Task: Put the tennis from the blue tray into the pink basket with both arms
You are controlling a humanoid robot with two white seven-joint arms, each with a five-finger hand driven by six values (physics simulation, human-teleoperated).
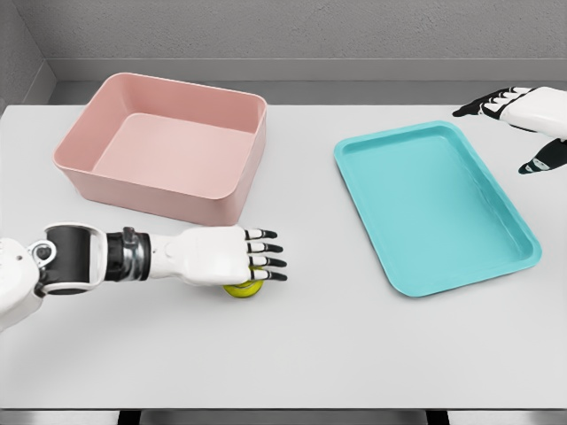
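Here one ball [242,288] lies on the table [337,354] under the left hand [226,255], fingers flat over it; one pink basket [164,146], one blue tray [434,204]; right hand [523,111] spread beyond the tray.

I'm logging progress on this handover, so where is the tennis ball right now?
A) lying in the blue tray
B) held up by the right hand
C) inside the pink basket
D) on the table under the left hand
D: the tennis ball sits on the white table beneath the left hand, in front of the pink basket and left of the blue tray.
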